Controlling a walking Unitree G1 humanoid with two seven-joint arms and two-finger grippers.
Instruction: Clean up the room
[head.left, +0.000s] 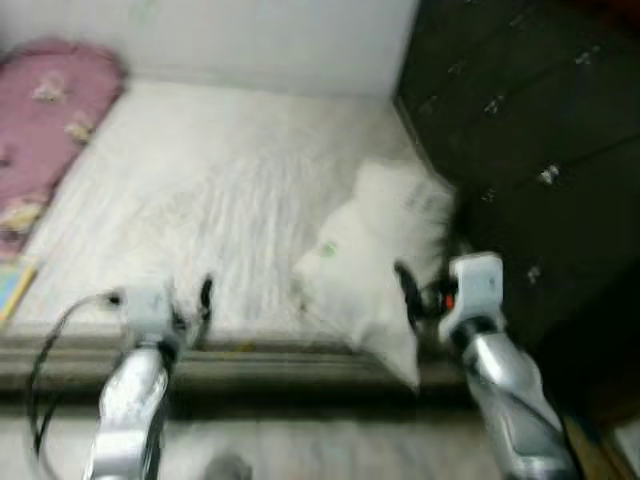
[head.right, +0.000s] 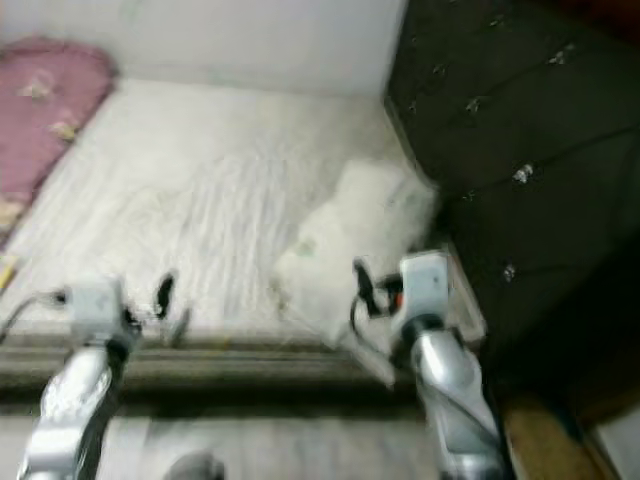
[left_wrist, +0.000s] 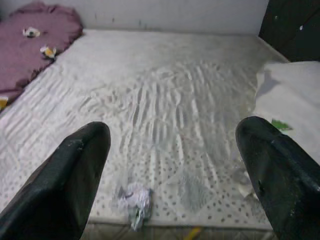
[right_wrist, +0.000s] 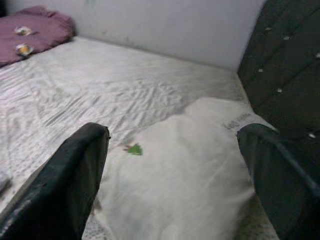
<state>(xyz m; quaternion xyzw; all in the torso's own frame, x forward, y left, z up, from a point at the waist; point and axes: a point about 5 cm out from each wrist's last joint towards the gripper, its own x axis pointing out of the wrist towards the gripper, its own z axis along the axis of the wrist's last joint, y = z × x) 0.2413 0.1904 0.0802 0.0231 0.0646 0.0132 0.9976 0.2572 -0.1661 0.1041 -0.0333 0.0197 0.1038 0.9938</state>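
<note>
From my head I saw both arms raised at the near edge of the mattress (head.left: 230, 190); my left gripper (head.left: 190, 300) and right gripper (head.left: 408, 292) hung empty, I judged ready to tidy. A white pillow (head.left: 385, 250) lay at the mattress's right edge beside the dark headboard (head.left: 530, 130), a pink pillow (head.left: 45, 110) at the far left corner. Along my left wrist, fingers were spread over open sheet, a crumpled wrapper (left_wrist: 134, 199) near the front edge. Along my right wrist, fingers were spread toward the white pillow.
</note>
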